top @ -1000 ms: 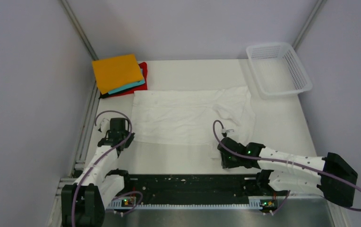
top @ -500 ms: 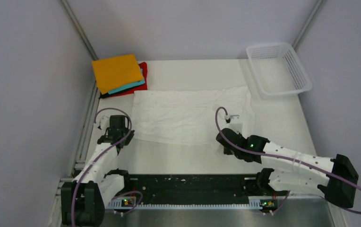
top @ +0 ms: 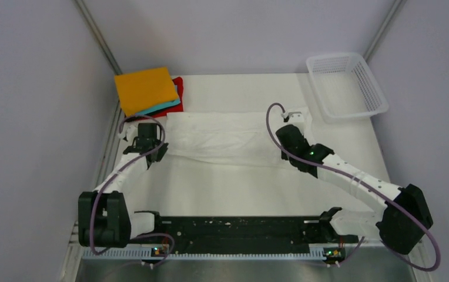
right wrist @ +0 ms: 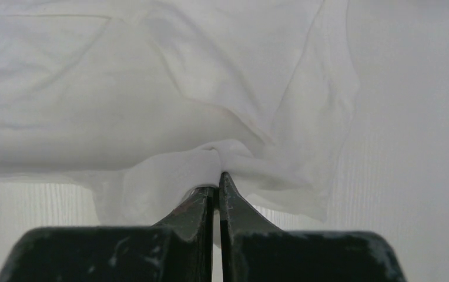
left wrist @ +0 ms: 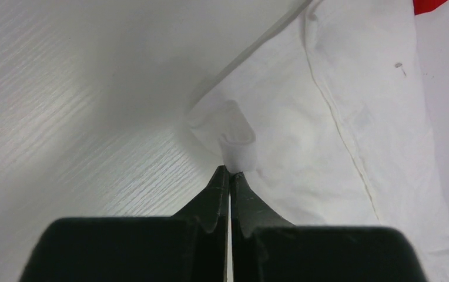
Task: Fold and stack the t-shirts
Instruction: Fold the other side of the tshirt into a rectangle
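Note:
The white tee [top: 228, 140] lies across the middle of the table, its near edge carried over toward the far edge so it forms a narrow band. My left gripper [top: 149, 136] is shut on the white tee's left near corner [left wrist: 237, 154]. My right gripper [top: 288, 130] is shut on the tee's right near corner [right wrist: 213, 161], with cloth draping from it. Folded orange [top: 146, 89], teal [top: 162, 108] and red [top: 177, 88] tees are stacked at the back left, orange on top.
A white mesh basket [top: 345, 86] stands at the back right corner. The stack of folded tees sits just beyond my left gripper. A metal rail runs along the table's left edge [top: 111, 141]. The black base bar [top: 234, 230] lies at the near edge.
Both grippers have moved away from me toward the far side, carrying the tee's near edge over the rest of it. The visible white tee has become narrower front to back.

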### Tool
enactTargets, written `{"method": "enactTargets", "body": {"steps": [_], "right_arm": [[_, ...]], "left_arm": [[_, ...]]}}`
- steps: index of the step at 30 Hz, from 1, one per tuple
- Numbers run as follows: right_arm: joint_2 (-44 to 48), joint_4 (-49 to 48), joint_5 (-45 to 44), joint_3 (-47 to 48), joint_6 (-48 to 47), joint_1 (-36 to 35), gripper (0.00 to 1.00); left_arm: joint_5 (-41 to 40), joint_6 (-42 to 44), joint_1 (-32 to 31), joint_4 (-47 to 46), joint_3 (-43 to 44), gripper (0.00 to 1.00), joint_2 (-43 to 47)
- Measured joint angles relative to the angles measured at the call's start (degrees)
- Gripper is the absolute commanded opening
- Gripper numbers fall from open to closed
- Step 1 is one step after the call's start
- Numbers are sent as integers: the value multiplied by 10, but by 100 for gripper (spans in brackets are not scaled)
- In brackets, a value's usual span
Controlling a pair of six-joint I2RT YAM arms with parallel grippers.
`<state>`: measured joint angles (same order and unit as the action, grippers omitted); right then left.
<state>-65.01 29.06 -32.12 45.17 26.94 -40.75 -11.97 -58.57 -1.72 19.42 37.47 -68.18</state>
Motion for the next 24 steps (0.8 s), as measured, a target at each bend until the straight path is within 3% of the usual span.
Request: {"method": "enactTargets", "body": {"steps": [8, 18, 20, 21, 23, 24], "right_arm": [[-123, -98, 84, 54, -116, 96, 0], [-277, -134, 115, 169, -187, 137, 0], [-298, -137, 115, 181, -194, 146, 6], [-311, -137, 114, 189, -197, 151, 7], [-340, -137, 114, 209, -204, 159, 10], [-356, -137, 113, 220, -209, 162, 21]], "left_arm": [[3, 13, 0, -5, 82, 0, -118], [-13, 18, 3, 14, 177, 0, -234], [-14, 20, 3, 16, 191, 2, -253], [-14, 22, 4, 17, 197, 13, -262], [-14, 30, 5, 23, 210, 45, -279], [-13, 35, 5, 25, 218, 62, -289]]}}
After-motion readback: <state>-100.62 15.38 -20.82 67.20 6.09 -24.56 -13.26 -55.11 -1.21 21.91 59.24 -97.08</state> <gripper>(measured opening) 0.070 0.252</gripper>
